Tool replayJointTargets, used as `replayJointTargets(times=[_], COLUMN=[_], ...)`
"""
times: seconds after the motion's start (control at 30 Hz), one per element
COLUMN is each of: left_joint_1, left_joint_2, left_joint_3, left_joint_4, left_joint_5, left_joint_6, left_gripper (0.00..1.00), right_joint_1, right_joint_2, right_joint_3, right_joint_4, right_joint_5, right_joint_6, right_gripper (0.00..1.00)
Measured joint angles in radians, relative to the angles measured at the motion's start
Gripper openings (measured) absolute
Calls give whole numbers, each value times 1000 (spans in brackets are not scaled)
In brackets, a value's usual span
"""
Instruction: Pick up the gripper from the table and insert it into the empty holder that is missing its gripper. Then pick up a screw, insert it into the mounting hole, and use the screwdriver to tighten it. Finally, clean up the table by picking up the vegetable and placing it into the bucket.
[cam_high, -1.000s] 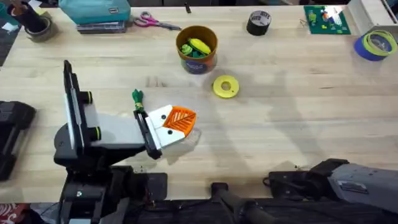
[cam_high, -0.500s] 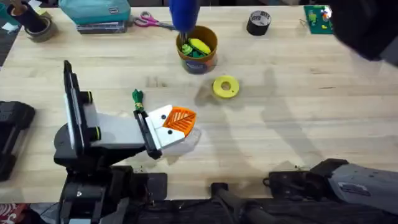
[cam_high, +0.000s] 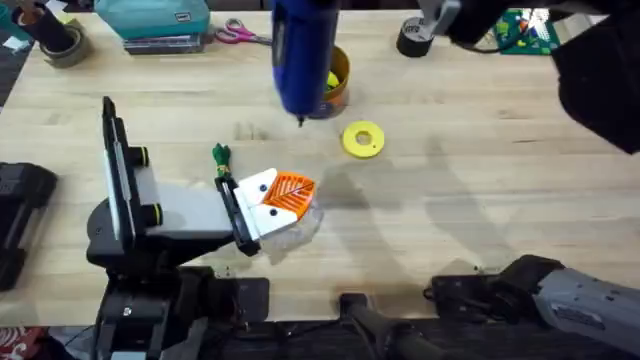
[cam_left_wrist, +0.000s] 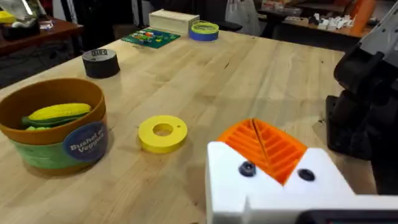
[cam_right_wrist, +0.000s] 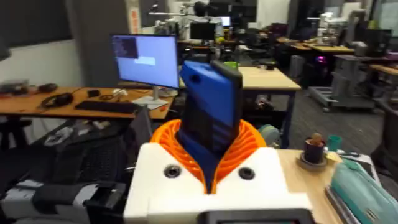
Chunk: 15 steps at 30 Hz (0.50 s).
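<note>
The left gripper (cam_high: 285, 195) lay low over the table (cam_high: 480, 200), its white brackets and orange pads pressed together, its arm stretched back toward its base. The right gripper (cam_right_wrist: 208, 165) was raised high above the table, orange pads clamped around the screwdriver (cam_high: 300, 55), which hung bit-down

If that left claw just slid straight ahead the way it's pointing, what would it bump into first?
Probably nothing soon: the left claw faces bare table. The yellow disc seems to sit just off its line, though depth is hard to judge.
</note>
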Motion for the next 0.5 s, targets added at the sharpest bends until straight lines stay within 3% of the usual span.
replayJointTargets(times=[0.5], left_joint_1=[0], left_joint_2=[0], left_joint_3=[0], left_joint_4=[0], left_joint_5=[0], left_joint_6=[0], left_gripper=[4], right_joint_1=[69], right_joint_2=[0], right_joint_3=[0], right_joint_4=[0], right_joint_5=[-25], right_joint_6=[-61], right_gripper=[25])
